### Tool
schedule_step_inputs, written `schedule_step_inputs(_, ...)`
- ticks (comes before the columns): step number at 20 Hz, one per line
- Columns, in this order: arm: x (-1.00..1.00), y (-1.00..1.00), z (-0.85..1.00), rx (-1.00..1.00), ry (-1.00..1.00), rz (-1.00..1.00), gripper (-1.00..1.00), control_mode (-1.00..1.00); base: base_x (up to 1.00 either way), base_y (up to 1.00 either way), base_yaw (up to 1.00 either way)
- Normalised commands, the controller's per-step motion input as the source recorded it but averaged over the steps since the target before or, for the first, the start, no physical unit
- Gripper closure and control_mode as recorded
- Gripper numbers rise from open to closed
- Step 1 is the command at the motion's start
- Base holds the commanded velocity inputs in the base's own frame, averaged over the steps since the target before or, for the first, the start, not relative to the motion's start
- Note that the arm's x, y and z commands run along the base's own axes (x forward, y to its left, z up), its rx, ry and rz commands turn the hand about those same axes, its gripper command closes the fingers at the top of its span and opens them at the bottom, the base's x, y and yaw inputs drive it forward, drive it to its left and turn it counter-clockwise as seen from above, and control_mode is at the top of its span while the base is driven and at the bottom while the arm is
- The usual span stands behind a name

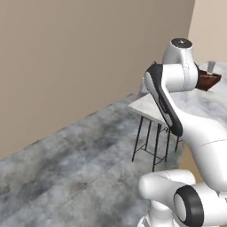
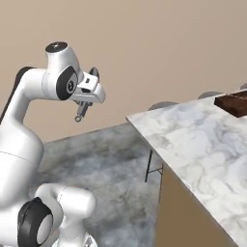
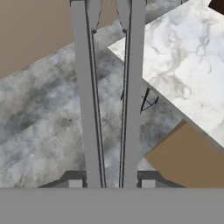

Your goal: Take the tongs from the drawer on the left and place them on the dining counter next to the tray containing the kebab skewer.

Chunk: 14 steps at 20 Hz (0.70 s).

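Gripper clamped on tongs near their joined end, held over the floor short of the counter; thin, stiff, light, slick metal, likely to pivot, so keep squeeze firm.

The robot is a glossy white arm made of thick, rounded segments. The joints are dark: black round caps sit on the elbow and on the base far below the pincer, and a long black band runs along one link. The topmost joint behind the pincer has a flat dark cap with small white marks. The gripper is a small white block with slim dark grey fingers. No cables are visible.
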Motion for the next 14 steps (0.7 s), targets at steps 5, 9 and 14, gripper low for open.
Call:
schedule_step_inputs(5, 0.0, 0.0, 0.0, 0.0, 0.0, 0.0, 1.0, 1.0, 0.42, 0.6, -0.22)
schedule_step_inputs(9, 0.0, 0.0, 0.0, 0.0, 0.0, 0.0, 1.0, 1.0, 0.49, 0.61, -0.24)
schedule_step_inputs(14, 0.0, 0.0, 0.0, 0.0, 0.0, 0.0, 1.0, 1.0, 0.47, 0.61, -0.25)
